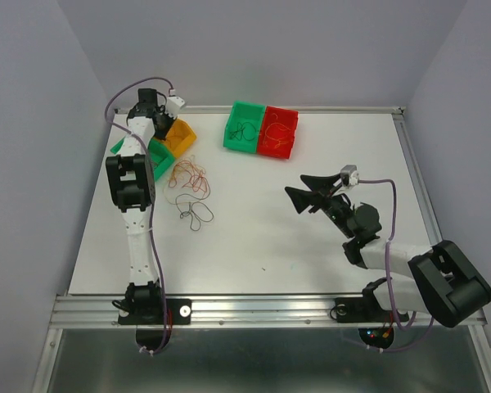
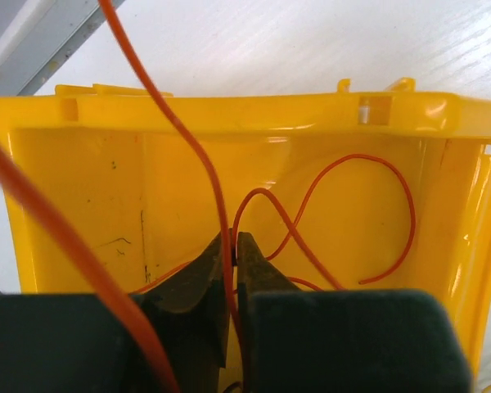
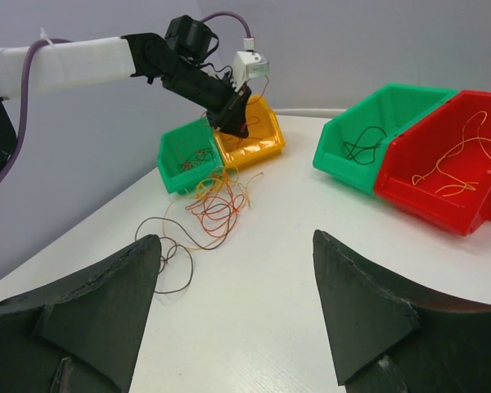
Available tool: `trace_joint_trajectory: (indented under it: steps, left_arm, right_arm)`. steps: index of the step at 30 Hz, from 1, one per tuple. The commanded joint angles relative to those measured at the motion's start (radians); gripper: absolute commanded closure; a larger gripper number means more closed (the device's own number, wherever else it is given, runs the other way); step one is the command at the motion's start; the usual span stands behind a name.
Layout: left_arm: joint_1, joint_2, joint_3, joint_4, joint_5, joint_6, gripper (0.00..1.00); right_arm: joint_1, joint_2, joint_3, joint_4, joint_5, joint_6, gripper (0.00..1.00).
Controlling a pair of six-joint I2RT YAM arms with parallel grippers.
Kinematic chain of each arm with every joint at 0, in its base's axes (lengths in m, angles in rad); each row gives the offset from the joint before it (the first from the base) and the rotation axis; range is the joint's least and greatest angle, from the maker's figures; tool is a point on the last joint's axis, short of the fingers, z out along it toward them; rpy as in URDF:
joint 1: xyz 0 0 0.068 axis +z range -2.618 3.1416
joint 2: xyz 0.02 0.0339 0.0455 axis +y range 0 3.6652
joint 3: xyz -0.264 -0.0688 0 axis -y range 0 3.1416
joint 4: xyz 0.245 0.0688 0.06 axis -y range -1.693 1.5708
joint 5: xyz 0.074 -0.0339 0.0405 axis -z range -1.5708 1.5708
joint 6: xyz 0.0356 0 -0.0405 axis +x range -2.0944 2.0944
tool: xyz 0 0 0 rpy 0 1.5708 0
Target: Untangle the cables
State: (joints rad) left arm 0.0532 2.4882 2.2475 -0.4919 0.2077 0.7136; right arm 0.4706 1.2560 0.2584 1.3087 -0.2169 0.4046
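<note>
My left gripper (image 2: 234, 237) reaches down into the yellow bin (image 2: 82, 196), its jaws pressed together on a thin orange cable (image 2: 188, 139); more of that cable loops on the bin floor. From above, the left gripper (image 1: 170, 127) is at the yellow bin (image 1: 184, 139) at the far left. A tangle of red and orange cables (image 1: 190, 176) lies on the table just in front of the bin, with a dark cable (image 1: 195, 213) curled nearer. My right gripper (image 1: 295, 183) hovers open at mid-right, with nothing between its fingers (image 3: 98, 303).
A small green bin (image 1: 159, 152) sits next to the yellow one. At the back centre stand a green bin (image 1: 244, 124) holding a dark cable and a red bin (image 1: 278, 133) holding an orange cable. Silver-grey table edge rails run along the back and right.
</note>
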Motion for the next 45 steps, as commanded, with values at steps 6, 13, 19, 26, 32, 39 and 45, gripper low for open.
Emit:
trace_joint_trajectory:
  steps: [6, 13, 19, 26, 32, 39, 45]
  left_arm:
    - [0.005, -0.14, 0.009, -0.046, 0.076, 0.02, 0.65]
    - [0.005, -0.176, 0.009, -0.06, 0.096, 0.014, 0.5]
    - [0.007, -0.207, 0.018, -0.074, 0.09, 0.023, 0.45]
    - [0.007, -0.221, -0.006, -0.089, 0.068, 0.044, 0.5]
    - [0.007, -0.177, 0.015, -0.088, 0.047, 0.053, 0.6]
    - [0.008, -0.149, 0.021, -0.068, 0.039, 0.061, 0.63]
    - [0.01, -0.19, -0.017, -0.027, 0.067, 0.096, 0.44]
  right_arm:
    - [-0.006, 0.003, 0.004, 0.328, -0.009, 0.01, 0.21]
    - [-0.006, 0.023, 0.012, 0.327, -0.015, 0.017, 0.21]
    - [-0.006, 0.025, 0.016, 0.327, -0.021, 0.017, 0.21]
    - [-0.006, 0.037, 0.022, 0.327, -0.022, 0.017, 0.21]
    - [-0.006, 0.033, 0.022, 0.327, -0.027, 0.019, 0.21]
    - [-0.006, 0.02, 0.013, 0.327, -0.022, 0.014, 0.21]
    - [-0.006, 0.025, 0.01, 0.327, -0.024, 0.016, 0.21]
